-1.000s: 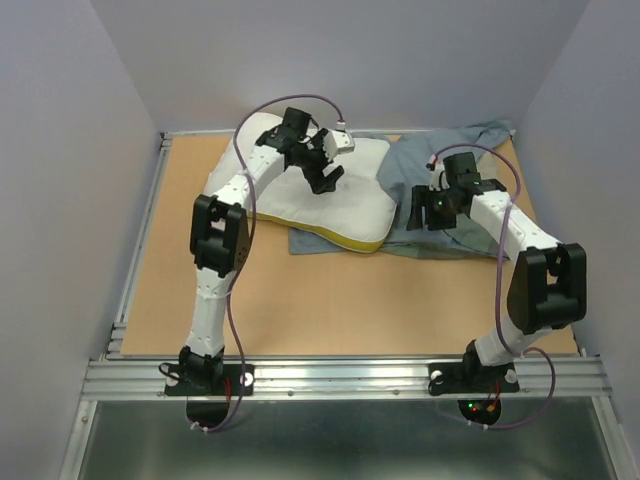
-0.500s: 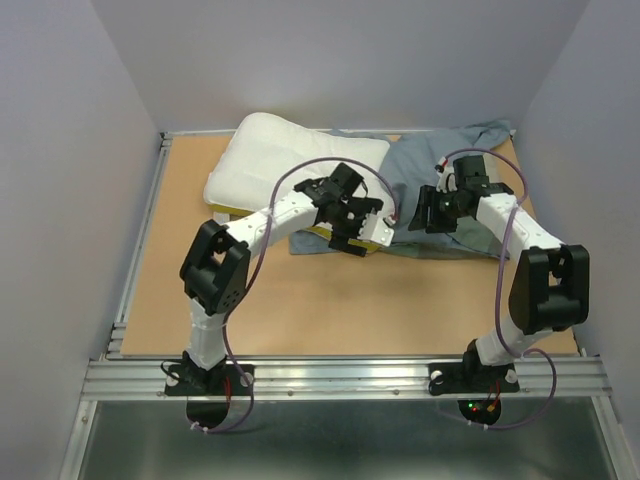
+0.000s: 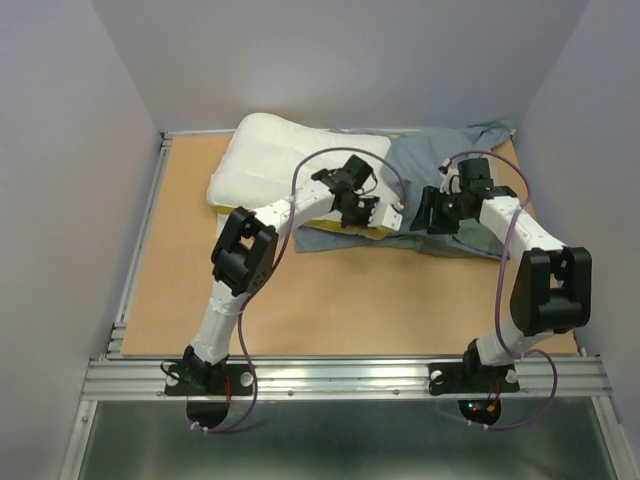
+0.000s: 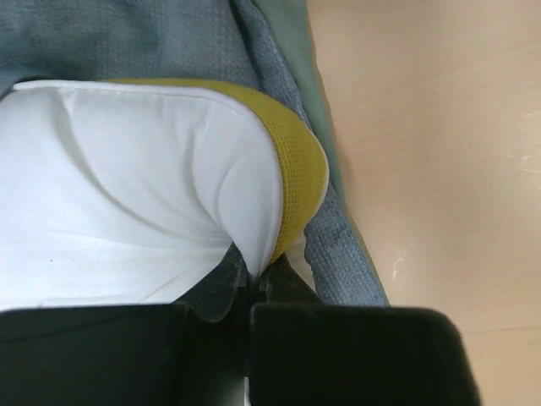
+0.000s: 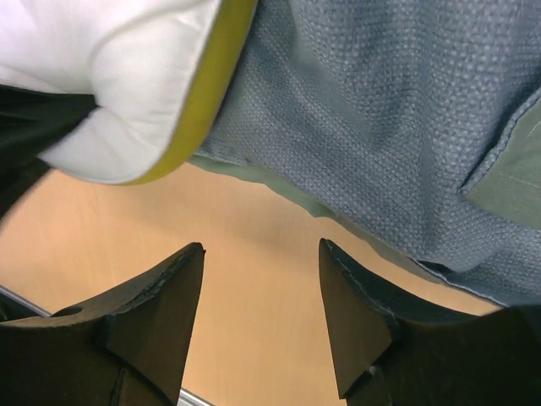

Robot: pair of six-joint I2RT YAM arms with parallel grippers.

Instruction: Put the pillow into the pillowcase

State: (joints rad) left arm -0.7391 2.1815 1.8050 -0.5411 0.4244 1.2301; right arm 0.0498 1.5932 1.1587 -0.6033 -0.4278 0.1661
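The left gripper [image 4: 252, 277] pinches the near right corner of the pillow [image 3: 285, 160], which lies far left with its length running left to right, and the pillowcase [image 3: 470, 140] lies just to the right beneath the spread right gripper [image 5: 262, 254].

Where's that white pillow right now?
In the top view the pillow lies at the far left-centre of the table, overlapping the pillowcase on its right; the left arm's jaws pinch its yellow corner.
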